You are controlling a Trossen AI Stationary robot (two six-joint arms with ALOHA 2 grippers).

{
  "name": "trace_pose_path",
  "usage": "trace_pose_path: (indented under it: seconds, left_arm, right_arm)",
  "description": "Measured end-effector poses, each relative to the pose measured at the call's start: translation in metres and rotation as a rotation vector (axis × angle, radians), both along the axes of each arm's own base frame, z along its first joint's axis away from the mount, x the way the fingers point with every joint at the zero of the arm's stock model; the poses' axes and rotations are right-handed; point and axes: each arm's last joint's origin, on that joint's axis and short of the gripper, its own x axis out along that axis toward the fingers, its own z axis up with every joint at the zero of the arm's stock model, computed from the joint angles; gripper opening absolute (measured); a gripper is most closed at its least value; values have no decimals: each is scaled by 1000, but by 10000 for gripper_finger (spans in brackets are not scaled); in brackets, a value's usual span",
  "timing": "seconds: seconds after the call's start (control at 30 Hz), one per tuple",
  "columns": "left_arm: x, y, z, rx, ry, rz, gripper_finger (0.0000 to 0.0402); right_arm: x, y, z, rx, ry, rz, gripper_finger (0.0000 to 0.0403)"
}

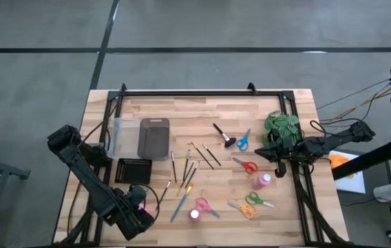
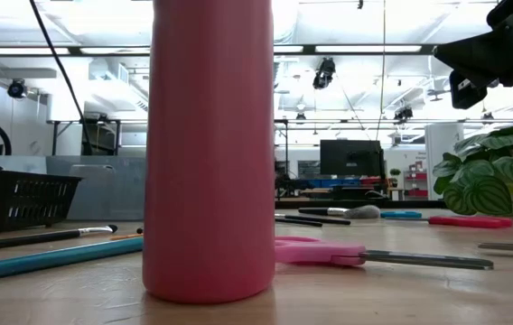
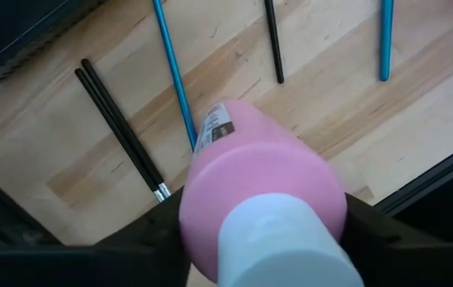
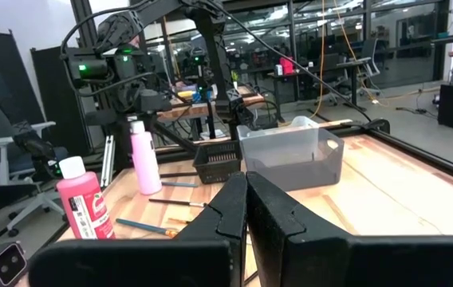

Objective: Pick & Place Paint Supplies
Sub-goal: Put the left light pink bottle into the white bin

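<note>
Three pink bottles with white caps stand upright on the wooden table. My left gripper (image 1: 140,202) is at the near left, pointing down, shut on one of them (image 3: 262,199). The others stand at the near middle (image 1: 195,213) and toward the right (image 1: 263,180). Several thin paintbrushes (image 1: 190,167) lie flat mid-table, a blue-handled one (image 1: 180,203) lies nearer, and a stubby black brush (image 1: 221,133) lies farther back. My right gripper (image 4: 246,199) hangs shut and level at the right, beside the plant, with nothing in it. My left gripper has the pink bottle's upper body (image 3: 202,191) pinched between its two fingers (image 3: 167,231), one on each side, just below the white cap. The fingers come from above, pointing down. The bottle stands upright with its base on the table.
A black mesh basket (image 1: 133,170), a clear bin (image 1: 121,136) and a grey tray (image 1: 154,138) sit at the left back. Several scissors (image 1: 246,165) lie among the brushes. A green leafy plant (image 1: 281,126) stands at the right. A black frame rims the table.
</note>
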Motion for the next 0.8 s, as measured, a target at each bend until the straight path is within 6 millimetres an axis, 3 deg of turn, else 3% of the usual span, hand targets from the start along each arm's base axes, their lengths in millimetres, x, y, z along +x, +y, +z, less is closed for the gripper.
trace_pose_path:
  seconds: [0.13, 0.37, 0.63, 0.8]
  left_arm:
    - [0, 0, 0, 2, 0, 0, 185]
    - [0, 0, 0, 4, -3, -2, 216]
    - [0, 0, 0, 6, -6, -2, 193]
    - [0, 0, 0, 6, -6, -2, 198]
  right_arm:
    - [0, 0, 0, 0, 0, 0, 8]
    - [0, 0, 0, 0, 0, 0, 9]
    - [0, 0, 0, 0, 0, 0, 9]
    - [0, 0, 0, 0, 0, 0, 9]
